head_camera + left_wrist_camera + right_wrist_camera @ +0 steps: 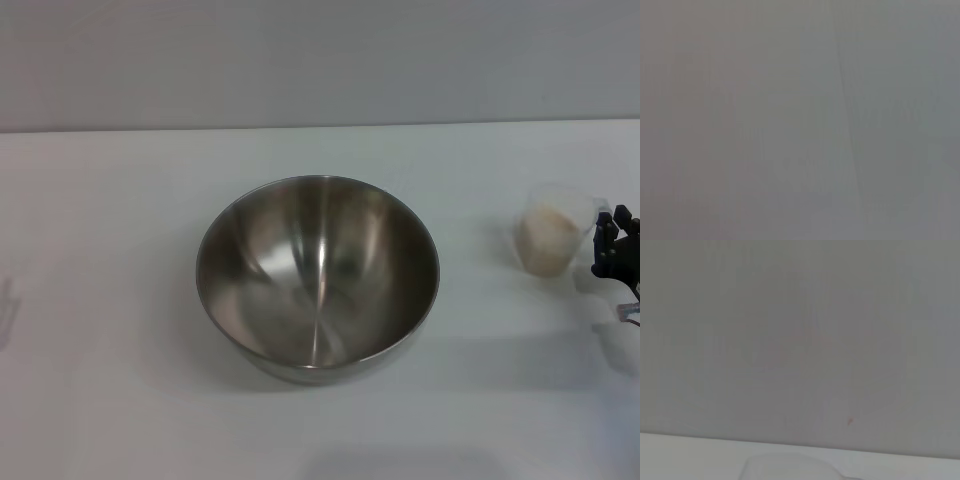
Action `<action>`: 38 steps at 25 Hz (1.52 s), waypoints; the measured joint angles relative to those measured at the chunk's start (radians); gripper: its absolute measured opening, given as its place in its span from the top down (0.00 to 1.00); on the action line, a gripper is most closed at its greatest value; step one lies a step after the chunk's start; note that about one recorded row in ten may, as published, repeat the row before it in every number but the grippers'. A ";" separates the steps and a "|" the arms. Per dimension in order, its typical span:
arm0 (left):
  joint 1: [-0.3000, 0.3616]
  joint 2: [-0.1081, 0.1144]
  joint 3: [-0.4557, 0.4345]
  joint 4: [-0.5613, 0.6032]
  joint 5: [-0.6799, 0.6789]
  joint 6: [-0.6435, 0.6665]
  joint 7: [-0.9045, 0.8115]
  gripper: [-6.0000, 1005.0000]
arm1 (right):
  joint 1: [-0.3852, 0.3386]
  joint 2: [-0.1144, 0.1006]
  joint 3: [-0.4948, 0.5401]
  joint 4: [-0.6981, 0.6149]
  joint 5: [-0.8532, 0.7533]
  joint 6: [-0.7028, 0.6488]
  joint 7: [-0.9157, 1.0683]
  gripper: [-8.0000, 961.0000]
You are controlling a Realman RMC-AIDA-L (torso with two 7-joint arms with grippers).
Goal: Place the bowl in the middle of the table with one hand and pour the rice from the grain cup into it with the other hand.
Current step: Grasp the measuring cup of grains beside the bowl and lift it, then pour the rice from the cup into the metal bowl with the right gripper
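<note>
The steel bowl stands upright and empty in the middle of the white table in the head view. The clear grain cup stands upright at the right, filled with cream-coloured rice. My right gripper is at the right edge of the head view, just right of the cup and close to its handle side. The cup's rim shows faintly in the right wrist view. My left gripper is out of view; the left wrist view shows only a plain grey surface.
A grey wall runs behind the table's far edge. A faint shadow lies at the table's left edge. White tabletop lies between the bowl and the cup.
</note>
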 joint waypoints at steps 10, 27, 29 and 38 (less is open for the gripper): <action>0.007 0.000 0.000 0.001 -0.001 0.000 0.000 0.19 | -0.008 0.001 0.000 0.002 -0.001 -0.016 -0.034 0.97; 0.009 -0.004 0.009 0.010 -0.001 0.001 0.000 0.19 | -0.073 0.000 -0.019 0.038 -0.087 -0.526 -0.042 0.98; 0.010 -0.004 0.018 0.013 -0.003 0.000 0.000 0.19 | -0.008 -0.002 -0.019 0.038 -0.095 -0.521 -0.082 0.98; 0.013 -0.005 0.032 0.015 -0.003 0.000 0.000 0.19 | 0.143 -0.002 -0.115 0.085 -0.096 -0.382 -0.308 0.97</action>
